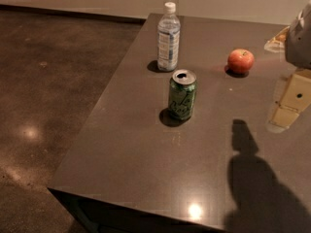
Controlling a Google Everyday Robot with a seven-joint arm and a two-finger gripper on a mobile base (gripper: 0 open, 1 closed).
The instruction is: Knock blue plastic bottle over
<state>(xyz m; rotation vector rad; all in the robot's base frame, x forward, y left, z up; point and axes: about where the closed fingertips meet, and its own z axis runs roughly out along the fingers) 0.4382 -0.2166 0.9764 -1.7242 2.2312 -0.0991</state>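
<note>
The blue plastic bottle (168, 37) stands upright near the far left edge of the dark table (136, 159). It is clear, with a white cap and a blue-and-white label. My gripper (289, 103) is at the right edge of the view, above the table's right side and far to the right of the bottle. It touches nothing. Its shadow falls on the table in front of it.
A green soda can (182, 94) stands upright just in front of the bottle. A red apple (241, 60) lies to the bottle's right. The light thing at the far right is part of my gripper. The floor (48, 106) drops off left of the table.
</note>
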